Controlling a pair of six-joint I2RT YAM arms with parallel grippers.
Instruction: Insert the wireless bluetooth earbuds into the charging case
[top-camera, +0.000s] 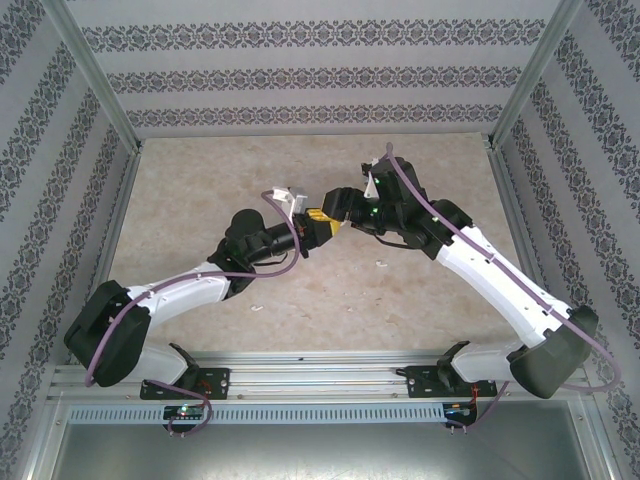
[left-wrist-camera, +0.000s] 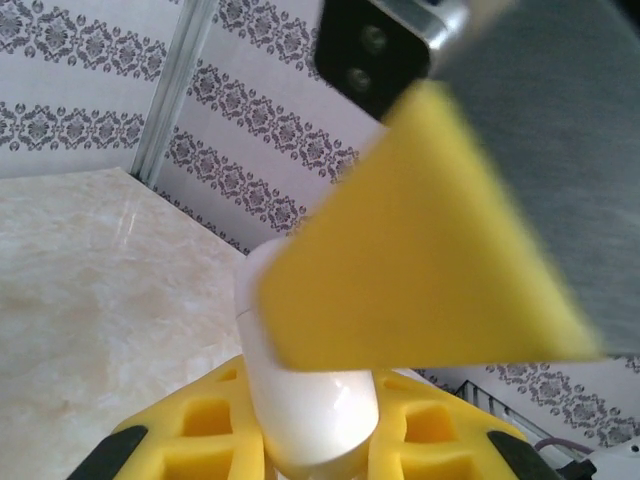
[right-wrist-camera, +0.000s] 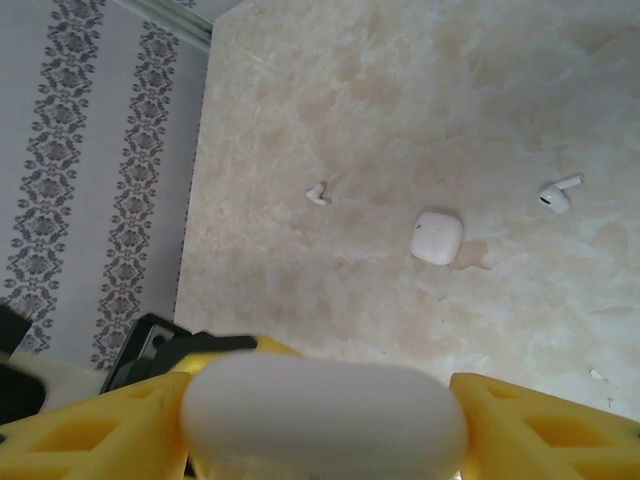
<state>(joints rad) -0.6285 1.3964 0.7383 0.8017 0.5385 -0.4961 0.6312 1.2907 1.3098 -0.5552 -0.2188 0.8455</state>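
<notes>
The left arm (top-camera: 190, 290) reaches from the lower left of the top view up towards the middle, elbow low and forearm rising to the right. The right arm (top-camera: 490, 270) comes in from the lower right, and its wrist bends over to the left. The two wrists meet just above the centre of the frame, above the marbled table (top-camera: 200, 190), with their yellow pads together.

In the left wrist view the left gripper (left-wrist-camera: 320, 440) sits at the bottom edge, clenched on the white charging case (left-wrist-camera: 310, 400). The case stands up between its yellow fingers (left-wrist-camera: 200, 430). One blurred yellow finger of the right gripper (right-wrist-camera: 325, 425) crosses in front, filling the centre and right.

In the right wrist view the same case lies along the bottom edge with a yellow pad (right-wrist-camera: 90, 425) close on either side. Whether those pads are pressing it or just clear of it cannot be told.

The wireless bluetooth earbuds lie loose on the table. One earbud (right-wrist-camera: 561, 193) is at the right of that view. Another earbud (right-wrist-camera: 317, 194) is near the centre left, and a second case (right-wrist-camera: 437, 237) lies closed between them.
</notes>
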